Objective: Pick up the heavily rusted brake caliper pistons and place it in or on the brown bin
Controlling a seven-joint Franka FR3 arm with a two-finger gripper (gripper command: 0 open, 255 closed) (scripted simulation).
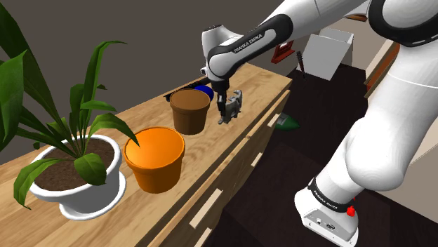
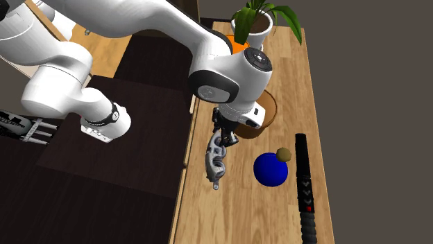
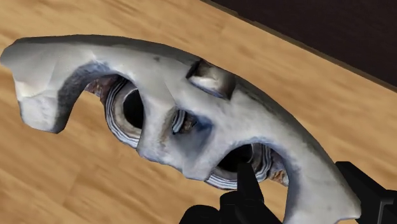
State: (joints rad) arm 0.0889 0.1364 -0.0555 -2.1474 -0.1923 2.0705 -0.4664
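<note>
Black claw (image 1: 225,110) clamped on one end of the grey, rust-stained metal brake caliper (image 1: 236,104). Caliper hangs from the claw tips over the wooden table (image 1: 210,168), just beside the round brown bin (image 1: 190,112).

Wooden dresser (image 1: 151,214), dark floor (image 1: 281,179), grey-brown wall (image 1: 140,28).

A room in a home: a long light-wood sideboard with drawers (image 1: 260,84) against a grey wall (image 1: 140,35), a white-potted leafy green plant (image 1: 84,200) at one end.
</note>
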